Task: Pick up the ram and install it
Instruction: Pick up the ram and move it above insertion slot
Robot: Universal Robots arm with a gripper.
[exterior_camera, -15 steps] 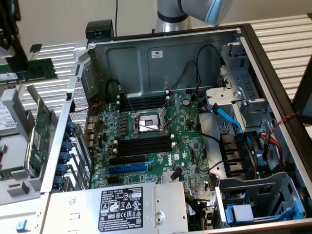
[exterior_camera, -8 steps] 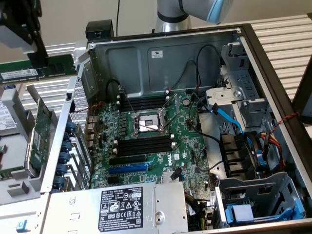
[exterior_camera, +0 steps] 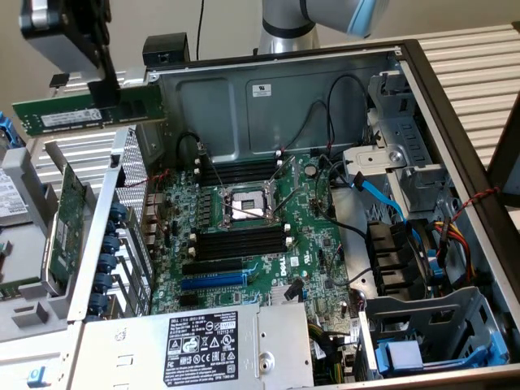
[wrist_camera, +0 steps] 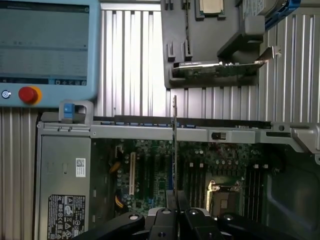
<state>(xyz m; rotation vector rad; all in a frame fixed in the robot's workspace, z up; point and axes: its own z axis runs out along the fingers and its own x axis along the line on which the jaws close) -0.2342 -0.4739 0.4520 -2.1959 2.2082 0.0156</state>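
The ram (exterior_camera: 65, 118), a long green stick with a white label strip, hangs level in the air above the open computer case's rim on the exterior view's left. My gripper (exterior_camera: 106, 99) is shut on it near its middle. In the wrist view the ram (wrist_camera: 174, 140) appears edge-on as a thin strip rising from between my black fingers (wrist_camera: 165, 222), with the motherboard (wrist_camera: 200, 170) under it. On the motherboard (exterior_camera: 309, 244), black memory slots with white end clips (exterior_camera: 240, 171) (exterior_camera: 240, 240) lie on both sides of the CPU socket (exterior_camera: 244, 203).
A green expansion card with a metal bracket (exterior_camera: 67, 219) leans outside the case wall. The power supply (exterior_camera: 203, 345) fills the near corner, and drive bays with cables (exterior_camera: 406, 252) line the exterior view's right. A blue teach pendant (wrist_camera: 45, 45) lies on the ribbed table.
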